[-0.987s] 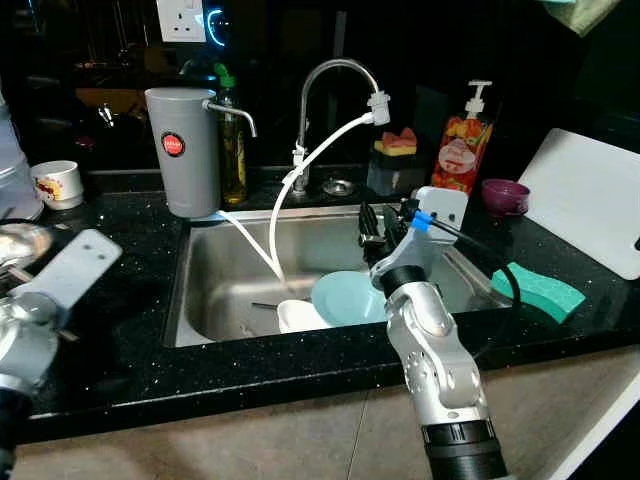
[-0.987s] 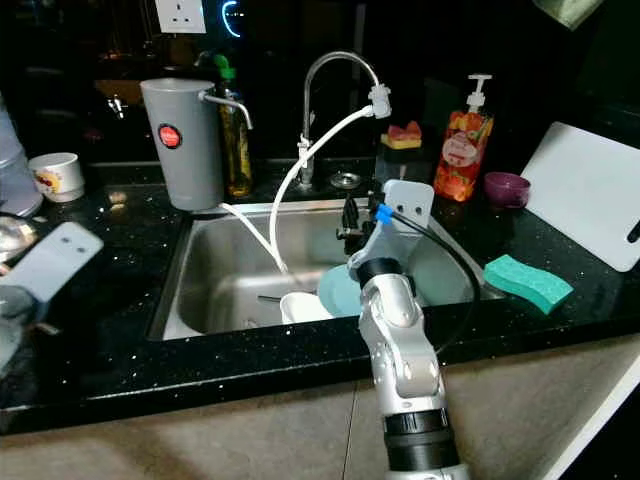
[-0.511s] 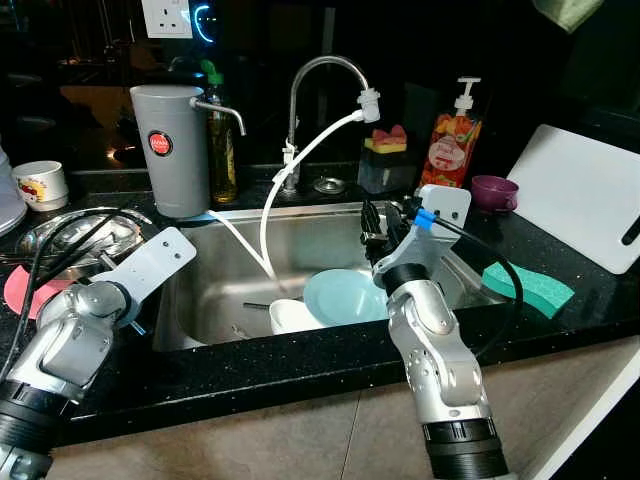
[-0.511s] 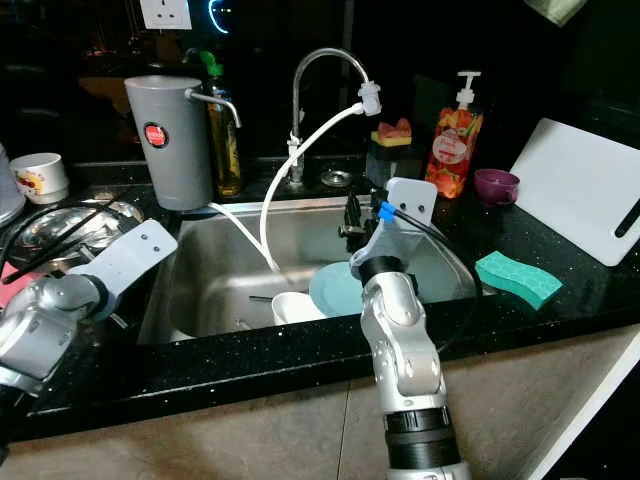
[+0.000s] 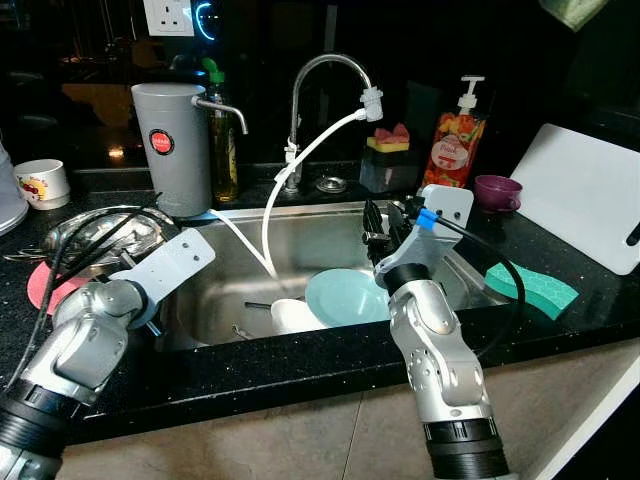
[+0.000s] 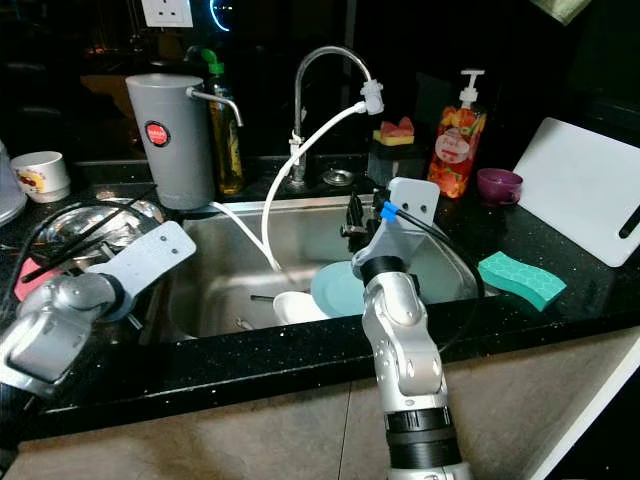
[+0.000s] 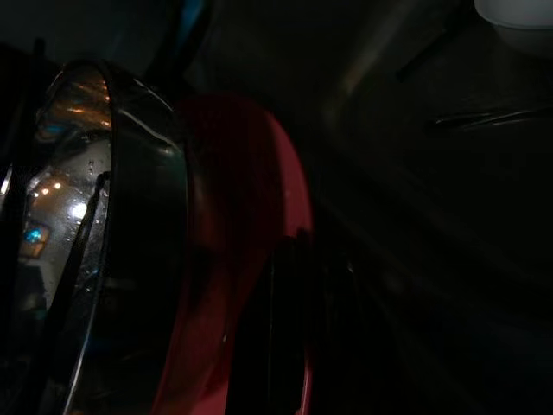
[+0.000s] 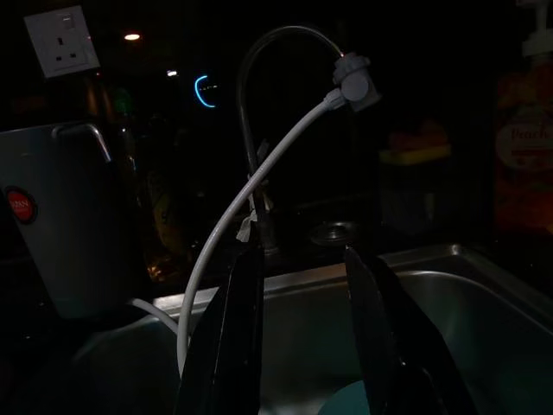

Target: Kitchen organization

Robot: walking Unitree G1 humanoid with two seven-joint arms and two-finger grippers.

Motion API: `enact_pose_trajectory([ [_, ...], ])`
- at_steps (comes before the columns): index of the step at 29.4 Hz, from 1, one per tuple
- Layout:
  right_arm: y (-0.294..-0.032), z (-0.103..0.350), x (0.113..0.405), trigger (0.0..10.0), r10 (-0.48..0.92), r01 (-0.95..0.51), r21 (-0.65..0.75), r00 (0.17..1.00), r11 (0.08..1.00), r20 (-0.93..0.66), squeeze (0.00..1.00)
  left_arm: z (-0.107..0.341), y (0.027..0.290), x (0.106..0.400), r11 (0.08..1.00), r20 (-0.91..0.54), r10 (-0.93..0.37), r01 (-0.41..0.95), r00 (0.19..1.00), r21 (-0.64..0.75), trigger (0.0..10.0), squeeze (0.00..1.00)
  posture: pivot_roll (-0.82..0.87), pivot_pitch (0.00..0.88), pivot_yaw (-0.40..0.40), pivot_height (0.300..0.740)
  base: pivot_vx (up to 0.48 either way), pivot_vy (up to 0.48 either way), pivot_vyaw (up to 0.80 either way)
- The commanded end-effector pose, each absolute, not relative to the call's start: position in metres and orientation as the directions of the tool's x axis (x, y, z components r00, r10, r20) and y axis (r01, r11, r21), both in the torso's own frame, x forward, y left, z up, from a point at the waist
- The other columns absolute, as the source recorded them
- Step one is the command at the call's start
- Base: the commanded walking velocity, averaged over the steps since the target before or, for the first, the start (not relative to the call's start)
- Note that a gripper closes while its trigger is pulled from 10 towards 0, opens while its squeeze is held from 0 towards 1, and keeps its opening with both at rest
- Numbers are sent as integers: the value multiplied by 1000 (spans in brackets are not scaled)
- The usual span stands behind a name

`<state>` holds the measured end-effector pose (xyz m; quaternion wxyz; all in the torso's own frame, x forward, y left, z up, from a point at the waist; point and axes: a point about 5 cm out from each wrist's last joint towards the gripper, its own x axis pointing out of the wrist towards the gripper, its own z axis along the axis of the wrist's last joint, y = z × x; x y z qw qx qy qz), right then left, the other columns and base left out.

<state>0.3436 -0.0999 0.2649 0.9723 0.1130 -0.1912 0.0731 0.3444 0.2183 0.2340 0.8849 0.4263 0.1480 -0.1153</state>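
- Light blue plate (image 5: 345, 296) leans in the sink (image 5: 200, 300), near its front wall, beside a white bowl (image 5: 293, 315).
- Likely rigid, wet, slippery, breakable: grip the exposed upper rim.
- Right gripper (image 8: 302, 285) hovers above, fingers parted, empty.
- Left gripper (image 7: 298, 346): finger spacing cannot be determined.

White cup (image 5: 297, 316) half hidden behind sink (image 5: 330, 226) rim; left hand (image 7: 294, 328) too dark.

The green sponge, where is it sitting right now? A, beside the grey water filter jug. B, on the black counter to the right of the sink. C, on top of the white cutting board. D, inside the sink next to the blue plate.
B: the green sponge lies flat on the black counter right of the sink, short of the white cutting board.
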Motion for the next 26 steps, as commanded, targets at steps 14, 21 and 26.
enact_pose_trajectory([
  [14,-101,267,343,10000,101,-187,190,915,964,389,0,228,208,347,619,-313,-119,317,942,718,10000,1000,145,55,-64,740,0,0,0],
  [21,-101,269,342,10000,107,-193,186,913,963,393,0,249,175,338,584,-149,-364,349,920,733,10000,0,138,56,-66,740,0,0,0],
  [26,-95,272,338,10000,192,-274,154,894,949,404,0,271,160,332,615,-36,-448,337,893,712,10000,0,133,57,-67,740,0,0,0],
])
